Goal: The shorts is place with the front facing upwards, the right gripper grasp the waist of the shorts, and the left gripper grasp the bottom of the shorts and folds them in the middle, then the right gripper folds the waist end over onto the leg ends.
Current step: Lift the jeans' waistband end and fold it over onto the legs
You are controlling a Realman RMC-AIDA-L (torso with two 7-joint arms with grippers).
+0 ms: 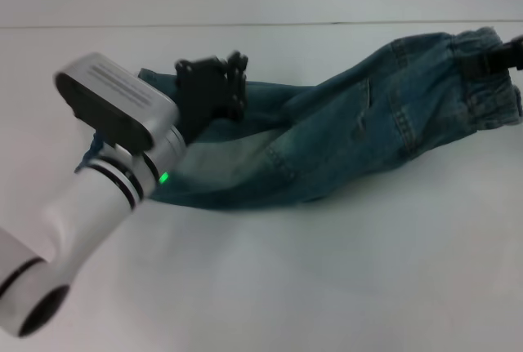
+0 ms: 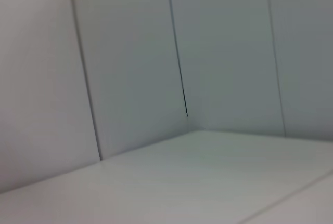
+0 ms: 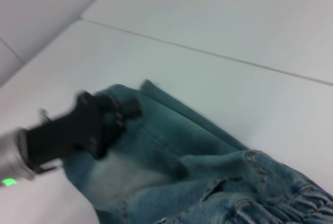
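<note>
So the shorts (image 1: pixel 351 131) are stretched out across the white surface (image 1: pixel 327 287), gathered waistband at one end, leg ends at the other, with the middle sagging down onto the surface. The left gripper (image 1: pixel 214 84) is at the leg ends and still closing on the hem there; the right wrist view shows it (image 3: pixel 112 117) over the denim (image 3: pixel 171 167). The right gripper (image 1: pixel 502 58) is closed on the waistband, holding it.
</note>
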